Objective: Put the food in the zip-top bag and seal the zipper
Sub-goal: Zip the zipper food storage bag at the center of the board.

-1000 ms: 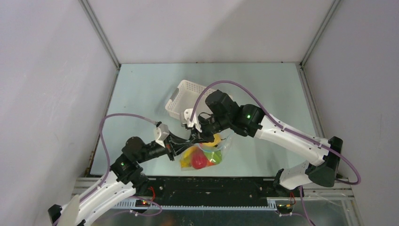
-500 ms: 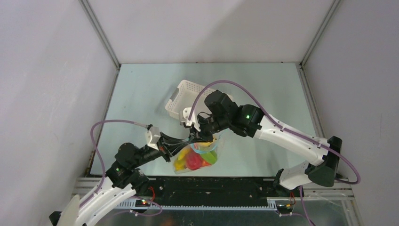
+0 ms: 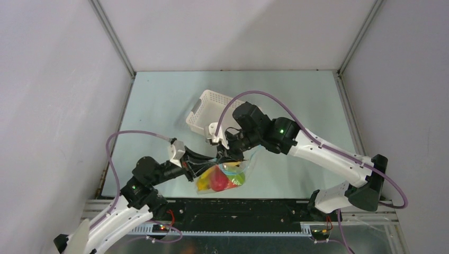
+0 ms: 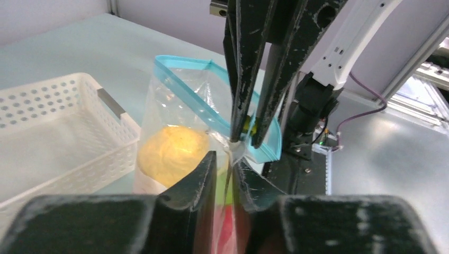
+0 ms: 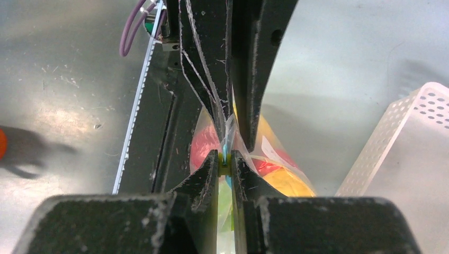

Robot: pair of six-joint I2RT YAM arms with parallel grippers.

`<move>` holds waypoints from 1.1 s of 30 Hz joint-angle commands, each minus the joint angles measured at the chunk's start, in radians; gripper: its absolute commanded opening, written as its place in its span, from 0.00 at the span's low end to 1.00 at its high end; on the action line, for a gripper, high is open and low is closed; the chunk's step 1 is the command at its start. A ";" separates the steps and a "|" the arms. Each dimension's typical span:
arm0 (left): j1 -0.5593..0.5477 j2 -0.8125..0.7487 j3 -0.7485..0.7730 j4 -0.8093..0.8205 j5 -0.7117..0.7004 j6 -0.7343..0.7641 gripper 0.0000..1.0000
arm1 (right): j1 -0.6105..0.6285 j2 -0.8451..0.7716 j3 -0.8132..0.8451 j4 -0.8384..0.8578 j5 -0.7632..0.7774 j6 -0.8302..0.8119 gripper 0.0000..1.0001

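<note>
Two-way meeting at the rim of a zip-top bag, near the front edge of the table and just on the near side of a white slotted basket, bag and basket close together.

Right gripper, reaching in from the far right, pinched almost flat on the bag's top edge, right at the light-blue zipper.

Left gripper, coming in from the near left, tips a sliver apart with clear film running up between them; real grip or mere touch, impossible to tell.

Tips of both very close together at the same spot on the rim.

Away from that spot, the two zipper strips standing apart in an open loop, mouth not closed.

Inside the bag, the food: a yellow lemon pressed against the clear wall in the left wrist view, a red piece and a green piece beside it from above. Bag crinkled and bulging around the load.
</note>
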 commanded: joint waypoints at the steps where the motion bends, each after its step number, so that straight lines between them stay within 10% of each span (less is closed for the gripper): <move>1: 0.003 0.044 0.111 -0.035 -0.017 0.071 0.32 | -0.001 -0.004 0.064 -0.084 -0.057 -0.044 0.00; 4: 0.003 0.097 0.145 -0.064 -0.022 0.105 0.46 | 0.005 0.018 0.097 -0.130 -0.076 -0.074 0.00; 19: 0.001 0.214 0.210 -0.002 0.187 0.165 0.57 | 0.021 0.085 0.184 -0.185 -0.047 -0.099 0.00; 23: 0.000 0.177 0.203 0.039 0.182 0.146 0.04 | 0.022 0.092 0.186 -0.189 -0.028 -0.088 0.00; 33: -0.004 0.004 0.083 0.103 -0.094 0.033 0.00 | 0.006 0.083 0.171 -0.256 0.054 -0.074 0.05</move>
